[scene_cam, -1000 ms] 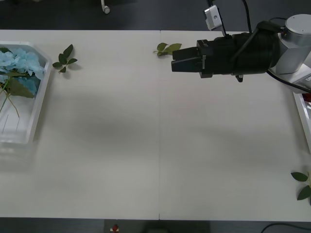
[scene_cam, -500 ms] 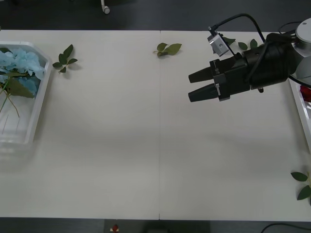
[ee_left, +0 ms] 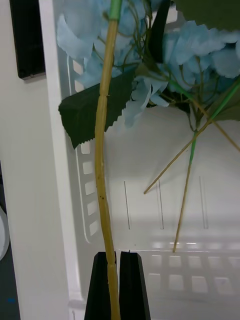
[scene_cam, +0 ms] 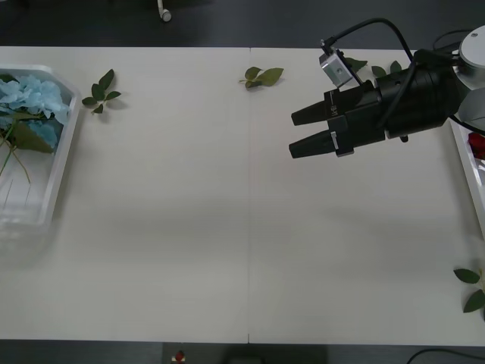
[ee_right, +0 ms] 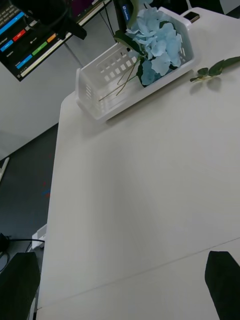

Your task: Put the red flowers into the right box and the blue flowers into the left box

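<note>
The left box, a ribbed translucent bin, stands at the table's far left with the blue flowers lying in it. My left gripper hovers over that box, shut on the yellow-green stem of a blue flower whose head hangs among the other blue flowers. My right gripper is open and holds nothing, above the bare table right of centre, pointing left. At the right edge, a sliver of the right box shows a bit of red flower. The right wrist view looks across to the left box and blue flowers.
Loose green leaf sprigs lie near the left box, at the far middle, behind the right arm and at the near right edge. The wide middle of the table is bare.
The right gripper swung away from the far middle sprig, moved right and nearer the robot, and kept its fingers open. In the last half second it barely shifted.
</note>
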{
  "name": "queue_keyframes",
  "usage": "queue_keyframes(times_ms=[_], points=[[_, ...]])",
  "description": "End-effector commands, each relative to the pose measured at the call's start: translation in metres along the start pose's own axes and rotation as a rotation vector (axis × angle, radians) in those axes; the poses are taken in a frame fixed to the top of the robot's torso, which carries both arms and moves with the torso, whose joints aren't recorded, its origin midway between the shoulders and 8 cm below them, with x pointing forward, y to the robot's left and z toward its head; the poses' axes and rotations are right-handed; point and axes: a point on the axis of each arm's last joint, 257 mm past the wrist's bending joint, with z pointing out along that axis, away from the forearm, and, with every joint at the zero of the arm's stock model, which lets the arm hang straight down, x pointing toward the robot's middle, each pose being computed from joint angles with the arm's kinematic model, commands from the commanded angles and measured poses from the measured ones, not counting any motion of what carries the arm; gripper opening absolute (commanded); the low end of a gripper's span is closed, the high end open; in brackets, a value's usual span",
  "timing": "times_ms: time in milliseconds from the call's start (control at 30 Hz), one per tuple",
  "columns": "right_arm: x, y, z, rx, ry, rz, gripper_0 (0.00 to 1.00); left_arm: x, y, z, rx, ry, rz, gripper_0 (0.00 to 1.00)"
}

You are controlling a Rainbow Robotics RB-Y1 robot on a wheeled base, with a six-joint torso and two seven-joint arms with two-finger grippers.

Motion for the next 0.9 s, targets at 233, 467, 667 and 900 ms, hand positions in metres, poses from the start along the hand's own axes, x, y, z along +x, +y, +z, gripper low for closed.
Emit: queue_keyframes(times_ms=[233,467,667,900], points=[[-0.011,0.006,-0.031,-0.014,0.091,-0.116,0.96,0.004,0.028,0.028,-0.092,0.034,0.043,0.00],[-0.004,0.002,-0.032,0.000,0.116,-0.130,0.96,0.008,0.017,0.055,-0.099,0.039,0.051,0.00],[-0.005,0.003,-0.032,-0.001,0.113,-0.129,0.96,0.002,0.017,0.054,-0.103,0.025,0.056,0.30],[-0.005,0.002,-0.031,0.001,0.113,-0.128,0.97,-0.023,0.029,0.035,-0.122,-0.046,0.043,1.00]])
